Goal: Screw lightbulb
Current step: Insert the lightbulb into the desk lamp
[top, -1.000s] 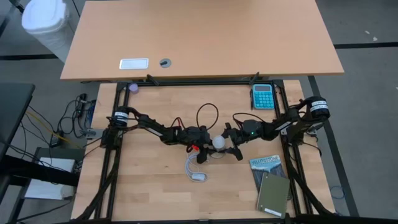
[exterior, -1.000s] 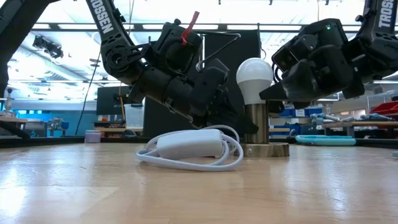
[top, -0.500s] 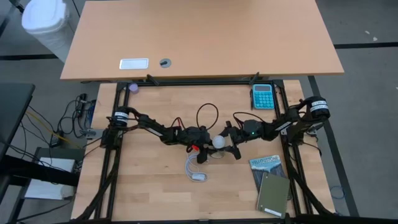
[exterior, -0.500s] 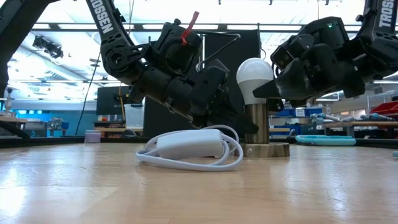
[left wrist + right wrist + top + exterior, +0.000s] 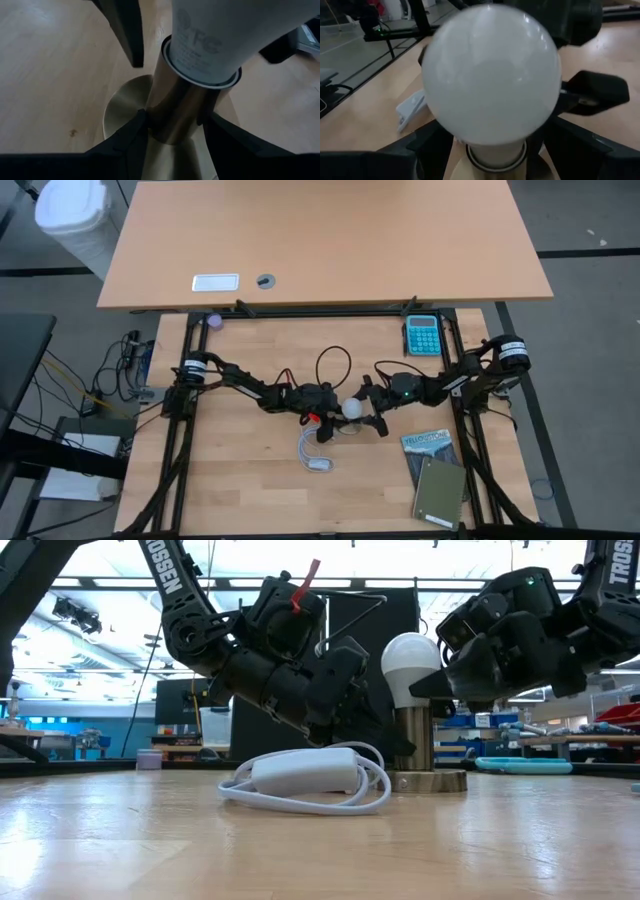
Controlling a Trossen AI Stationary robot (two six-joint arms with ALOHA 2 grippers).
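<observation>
The white frosted lightbulb (image 5: 410, 665) stands upright in a brass socket post (image 5: 412, 740) on the pale wooden table (image 5: 250, 480). The left gripper (image 5: 172, 132) pinches that post; the right gripper (image 5: 490, 145) spreads wide around the bulb's neck, contact unclear. Shelving and ceiling lights fill the room behind.

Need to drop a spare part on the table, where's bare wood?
Free: front left corner, left of the switch; back left, between the purple cylinder and calculator. Crowded: centre, both arms at the lightbulb; front right holds the booklets.
</observation>
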